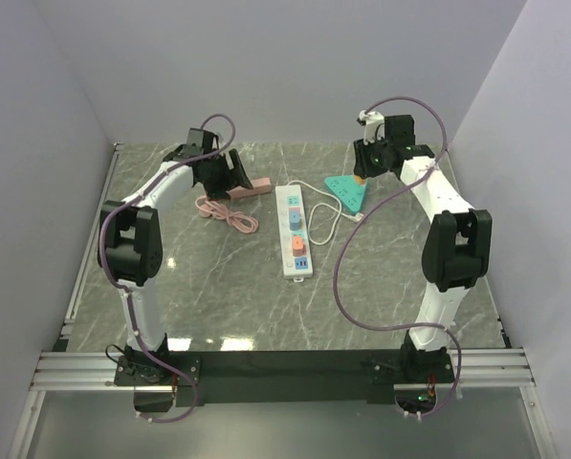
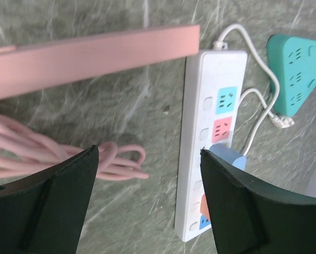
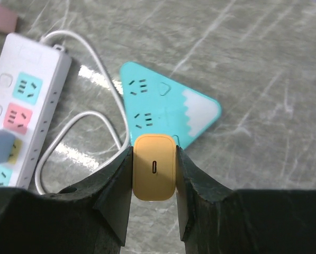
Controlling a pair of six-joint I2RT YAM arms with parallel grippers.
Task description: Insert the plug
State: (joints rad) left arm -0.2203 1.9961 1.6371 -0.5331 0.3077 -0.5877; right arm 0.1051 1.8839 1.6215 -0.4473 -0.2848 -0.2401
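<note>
Marble table (image 1: 218, 306) | yellow plug (image 3: 154, 177) clamped in right end effector (image 3: 153, 153)

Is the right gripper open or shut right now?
Shut: the right gripper clamps the yellow plug between its fingers.

Top view: fixed, high, behind the near edge of the table (image 1: 218, 306), facing down and forward. Whole top in frame, seen from far off.

Left wrist view: close, looking down past the left gripper (image 2: 150, 153) at mid-table.

Right wrist view: closer still, looking down past the right gripper (image 3: 153, 153), near the far edge, right of centre.

All three share the white power strip (image 1: 295, 229) and teal socket block (image 1: 347, 191).
</note>
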